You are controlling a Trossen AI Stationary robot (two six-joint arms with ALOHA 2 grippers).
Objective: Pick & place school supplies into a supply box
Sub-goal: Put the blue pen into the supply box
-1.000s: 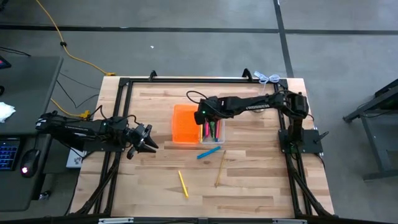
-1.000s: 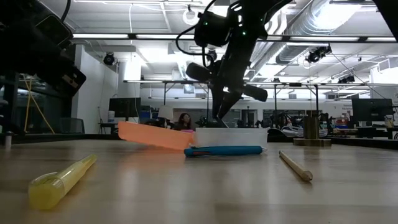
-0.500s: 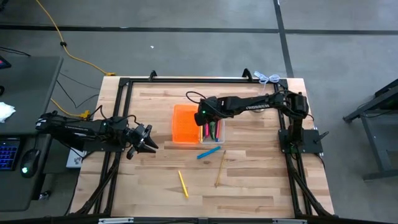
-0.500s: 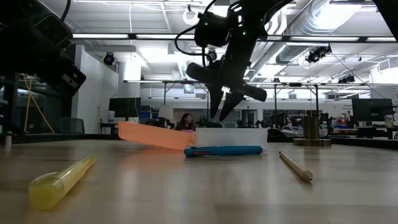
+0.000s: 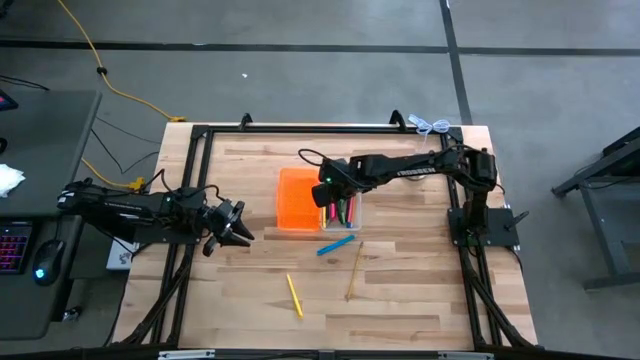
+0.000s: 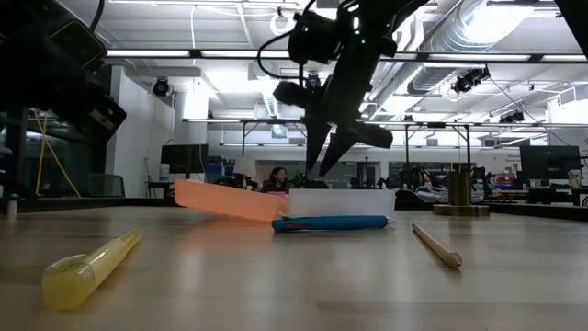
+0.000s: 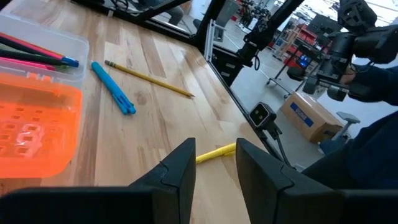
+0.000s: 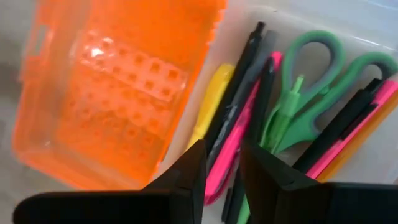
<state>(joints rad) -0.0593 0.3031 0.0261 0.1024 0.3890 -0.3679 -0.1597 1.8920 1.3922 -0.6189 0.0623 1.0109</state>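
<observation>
The supply box lies open mid-table, its orange half [image 5: 296,200] beside its clear tray [image 5: 345,212]. In the tray lie green-handled scissors [image 8: 305,87] and pink, black and yellow pens [image 8: 239,134]. My right gripper [image 6: 326,158] hangs open just above the tray, pointing steeply down, with nothing between its fingers. A blue pen [image 5: 336,245], a pencil [image 5: 354,270] and a yellow marker [image 5: 294,295] lie flat on the table nearer the front edge. At the table's left edge my left gripper [image 5: 240,228] waits open and empty.
The black frame rail [image 5: 300,128] runs around the tabletop. A small pale object [image 5: 432,125] sits at the far right corner. Bare wood lies between the box and the left gripper and along the front edge.
My right gripper has opened above the clear tray: its fingers met at a point a second ago and now stand apart. It has also rolled and tipped a little while staying over the tray. The left arm has kept still.
</observation>
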